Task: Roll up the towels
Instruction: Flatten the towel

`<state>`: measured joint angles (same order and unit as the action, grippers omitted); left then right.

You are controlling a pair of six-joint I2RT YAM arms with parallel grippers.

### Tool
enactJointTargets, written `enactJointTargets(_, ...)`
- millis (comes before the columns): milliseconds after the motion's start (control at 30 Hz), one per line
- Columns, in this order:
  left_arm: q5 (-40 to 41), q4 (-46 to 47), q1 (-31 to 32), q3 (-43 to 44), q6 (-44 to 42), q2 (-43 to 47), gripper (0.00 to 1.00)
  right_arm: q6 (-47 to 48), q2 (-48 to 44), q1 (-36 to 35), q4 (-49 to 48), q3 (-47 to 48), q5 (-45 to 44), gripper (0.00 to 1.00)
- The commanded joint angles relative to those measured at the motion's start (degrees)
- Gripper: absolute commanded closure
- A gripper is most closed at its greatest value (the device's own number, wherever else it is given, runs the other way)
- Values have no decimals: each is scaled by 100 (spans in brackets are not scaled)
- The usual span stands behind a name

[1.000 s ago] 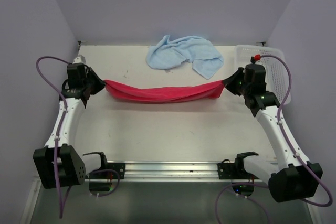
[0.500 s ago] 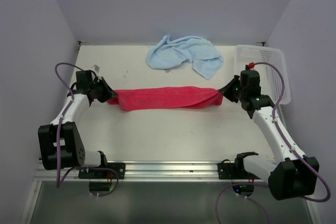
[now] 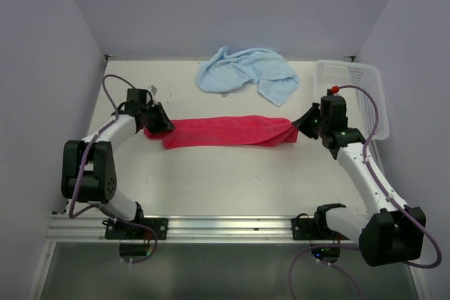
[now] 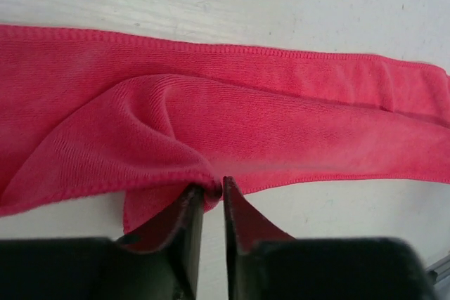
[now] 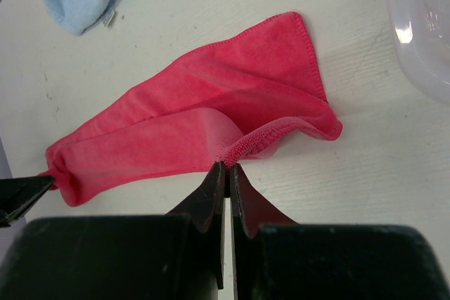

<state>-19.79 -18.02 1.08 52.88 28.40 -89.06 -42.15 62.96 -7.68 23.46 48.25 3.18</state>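
The white mesh basket [image 3: 355, 82] stands at the far right corner of the table [image 3: 232, 180], just beyond the right gripper [image 3: 304, 121]. Neither towel is in it. Its near left corner is hidden behind the right arm, and the right wrist view catches only a blurred, translucent edge of it, so its inside cannot be judged in full.

The red towel [image 3: 225, 131] lies on the table as a long folded band, stretched between the two arms. The left gripper [image 4: 213, 189] is opening to let go of a fold at its left end, fingers nearly together with cloth between them. The right gripper clamps the hem at the right end, fingers pressed tight on a small bunch of the edge. From there the towel's loose corner fans out flat toward the basket but stays apart from it.

The blue towel [image 3: 246, 75] sits crumpled at the far edge of the table, apart from the red one. In the right wrist view it is cut off by the top of the frame. In the left wrist view both ends of the red band run out of the frame.
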Motion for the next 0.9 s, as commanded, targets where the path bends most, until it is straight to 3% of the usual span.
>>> enactJointTargets(0, 151, 281, 278, 240, 7, -278, 74, 128, 67, 30, -219, 18, 86, 100)
enactJointTargets(267, 80, 256, 375, 283, -98, -245, 47, 181, 76, 39, -246, 35, 95, 100)
enactJointTargets(533, 738, 45, 375, 390, -274, 765, 40, 146, 76, 30, -281, 0, 227, 100)
enactJointTargets(700, 1117, 0, 375, -93, -178, 1118, 40, 137, 59, 39, -281, -8, 280, 100)
enactJointTargets(867, 1004, 422, 375, -761, -98, 1207, 41, 146, 50, 39, -316, -44, 332, 100)
